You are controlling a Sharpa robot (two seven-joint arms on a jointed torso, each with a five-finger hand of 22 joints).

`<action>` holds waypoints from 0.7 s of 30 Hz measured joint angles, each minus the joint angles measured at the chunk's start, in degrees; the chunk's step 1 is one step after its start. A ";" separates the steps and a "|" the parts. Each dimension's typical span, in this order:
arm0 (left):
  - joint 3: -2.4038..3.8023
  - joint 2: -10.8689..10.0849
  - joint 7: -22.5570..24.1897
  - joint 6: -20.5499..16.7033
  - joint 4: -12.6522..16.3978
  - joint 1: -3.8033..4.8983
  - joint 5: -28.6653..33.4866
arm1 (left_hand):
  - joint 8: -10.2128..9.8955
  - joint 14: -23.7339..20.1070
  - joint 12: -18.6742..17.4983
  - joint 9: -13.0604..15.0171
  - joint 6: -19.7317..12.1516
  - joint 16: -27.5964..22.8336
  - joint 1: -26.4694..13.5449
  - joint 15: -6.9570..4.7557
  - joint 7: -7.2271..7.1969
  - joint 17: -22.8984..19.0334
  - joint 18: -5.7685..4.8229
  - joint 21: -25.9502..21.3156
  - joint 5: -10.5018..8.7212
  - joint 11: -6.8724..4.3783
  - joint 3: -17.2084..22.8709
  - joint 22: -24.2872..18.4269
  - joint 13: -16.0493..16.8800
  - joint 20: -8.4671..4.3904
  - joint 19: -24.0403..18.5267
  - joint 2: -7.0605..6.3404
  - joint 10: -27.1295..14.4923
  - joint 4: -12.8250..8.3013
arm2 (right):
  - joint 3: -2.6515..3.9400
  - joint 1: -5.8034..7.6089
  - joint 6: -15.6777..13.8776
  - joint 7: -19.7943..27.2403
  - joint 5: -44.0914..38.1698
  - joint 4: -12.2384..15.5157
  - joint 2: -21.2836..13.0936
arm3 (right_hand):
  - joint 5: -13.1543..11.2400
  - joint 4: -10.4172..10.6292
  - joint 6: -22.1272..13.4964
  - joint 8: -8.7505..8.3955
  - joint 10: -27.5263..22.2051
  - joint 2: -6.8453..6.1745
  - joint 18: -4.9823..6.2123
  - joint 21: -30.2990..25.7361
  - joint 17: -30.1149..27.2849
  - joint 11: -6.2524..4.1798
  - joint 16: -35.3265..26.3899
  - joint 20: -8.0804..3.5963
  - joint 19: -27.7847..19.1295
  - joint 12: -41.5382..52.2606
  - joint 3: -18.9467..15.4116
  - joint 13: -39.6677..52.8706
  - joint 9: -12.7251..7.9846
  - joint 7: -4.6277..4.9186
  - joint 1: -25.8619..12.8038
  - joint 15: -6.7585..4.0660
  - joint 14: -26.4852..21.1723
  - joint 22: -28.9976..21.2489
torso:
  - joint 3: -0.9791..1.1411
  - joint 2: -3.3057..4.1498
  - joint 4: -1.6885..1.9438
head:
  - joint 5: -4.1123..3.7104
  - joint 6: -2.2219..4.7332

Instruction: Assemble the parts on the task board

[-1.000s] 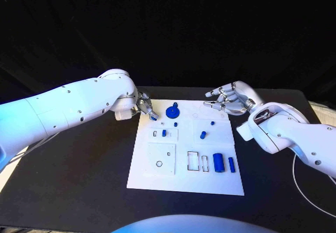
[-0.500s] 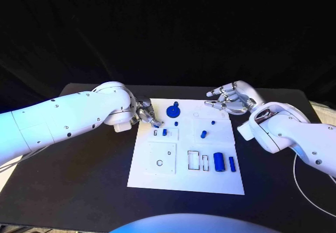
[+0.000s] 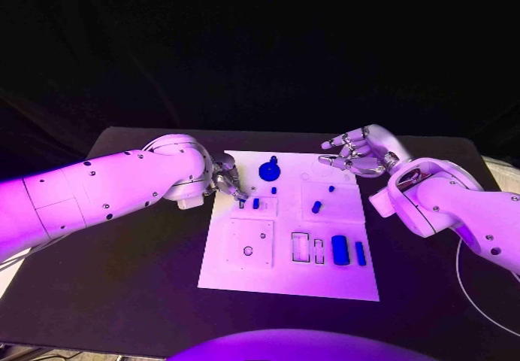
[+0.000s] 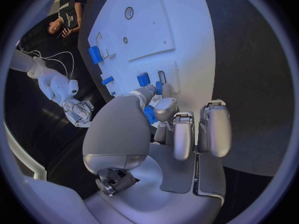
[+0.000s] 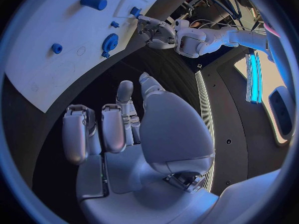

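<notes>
Left hand pinches a small blue part at the board's left edge, near the far corner. Right hand hovers empty, fingers loosely curled, by the far right corner.

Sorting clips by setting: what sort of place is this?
Likely a robotics lab test bench: a white task board with small blue parts on a black table, dark backdrop behind.

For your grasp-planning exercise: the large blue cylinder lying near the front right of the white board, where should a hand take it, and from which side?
Take the large blue cylinder across its middle, coming from above with fingers on its two long sides. It lies flat, lengthwise front to back, with a slim blue bar close on its right, so the right hand seems nearer.
</notes>
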 measured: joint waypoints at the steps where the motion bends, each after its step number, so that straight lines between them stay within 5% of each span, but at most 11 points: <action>1: -0.02 0.00 -0.06 0.03 -0.04 -0.01 -0.13 | -0.01 0.00 0.01 0.00 0.05 0.00 -0.02 0.00 0.05 0.00 0.00 0.00 0.00 -0.07 0.09 0.01 0.02 0.00 0.00 -0.02 0.07 0.09 | 0.00 0.00 0.01 0.00 0.00 0.00 0.00 | 0.00 0.00 0.00 0.00 0.00 0.00 0.00 0.00 0.00 0.00 0.00 0.00 0.00 0.00 0.00 0.00 0.00 0.00 0.00 0.00 0.00 0.00 | -0.01 0.00 0.00 | 0.03 -0.03; 21: 0.00 -0.35 -0.53 3.02 0.04 -0.21 -0.88 | 0.19 0.00 0.24 -0.01 0.29 0.00 -0.42 0.00 -0.16 -0.01 0.00 0.00 0.06 -0.09 0.62 0.04 0.23 0.00 0.00 -0.42 0.09 -0.29 | -0.01 -0.03 0.12 0.09 0.05 0.00 -0.02 | 0.00 -0.16 0.00 0.00 0.00 0.00 0.00 0.00 0.00 0.00 0.00 0.00 0.00 0.00 -0.15 0.00 0.00 0.00 0.00 0.00 0.00 -0.01 | 0.00 0.01 -0.05 | 0.23 -0.41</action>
